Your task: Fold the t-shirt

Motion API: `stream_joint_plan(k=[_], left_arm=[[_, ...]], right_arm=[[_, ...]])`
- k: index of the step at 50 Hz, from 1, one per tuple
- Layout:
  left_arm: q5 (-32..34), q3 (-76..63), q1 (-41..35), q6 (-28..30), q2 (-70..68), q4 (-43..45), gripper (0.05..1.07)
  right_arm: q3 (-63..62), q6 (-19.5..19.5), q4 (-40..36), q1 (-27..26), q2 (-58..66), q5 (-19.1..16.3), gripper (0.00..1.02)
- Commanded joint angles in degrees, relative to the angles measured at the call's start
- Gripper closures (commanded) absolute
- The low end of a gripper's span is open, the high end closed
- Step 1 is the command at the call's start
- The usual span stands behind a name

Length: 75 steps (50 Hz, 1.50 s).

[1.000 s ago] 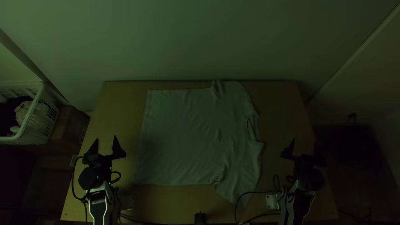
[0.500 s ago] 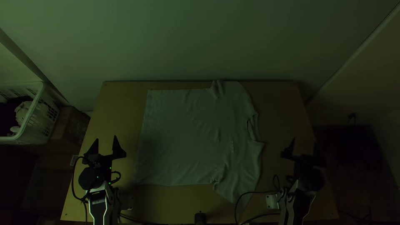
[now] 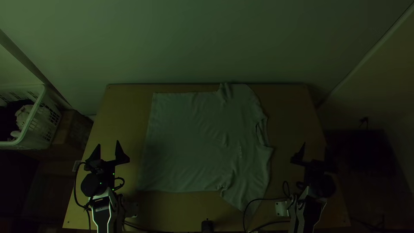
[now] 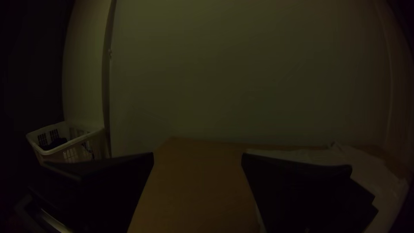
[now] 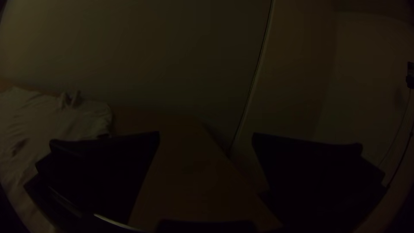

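1. Worktop [image 3: 293, 112], mid-frame: carries the t-shirt [image 3: 194, 142], spread, hem [image 3: 149, 138] left, collar [image 3: 261, 133] right.
2. Left gripper [image 3: 108, 142], lower left, and right gripper [image 3: 315, 146], lower right: jaws apart, holding nothing.
3. Lower sleeve [image 3: 246, 194]: smooth first, probably; then pinch shallowly, carry low and inward, without dragging the rest.

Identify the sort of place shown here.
Probably a robot workspace for handling laundry: a left arm and a right arm stand at a wooden table, with a t-shirt spread on it.
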Motion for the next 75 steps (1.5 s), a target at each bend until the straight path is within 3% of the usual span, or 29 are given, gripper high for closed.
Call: stream_joint_plan(k=[1, 24, 53, 75], left_arm=[[0.08, -2.74, 1.04, 1.48, -0.38, -0.62, 0.1], [0.43, 4.55, -0.89, 5.26, 2.25, -5.9, 0.1], [0.61, 28.28, -4.67, 5.79, 26.6, -5.55, 0.1], [0.52, 50.17, -5.55, 7.46, 47.43, -5.55, 0.1]], right_arm=[[-0.75, 0.53, -1.17, 0.87, -0.41, 0.46, 0.04], [7.69, 1.94, -5.3, 2.36, 2.93, 0.99, 0.04], [31.24, 5.45, 1.82, 3.33, 33.78, 1.17, 0.04], [54.71, 8.79, 2.08, 5.79, 56.99, 1.17, 0.04]])
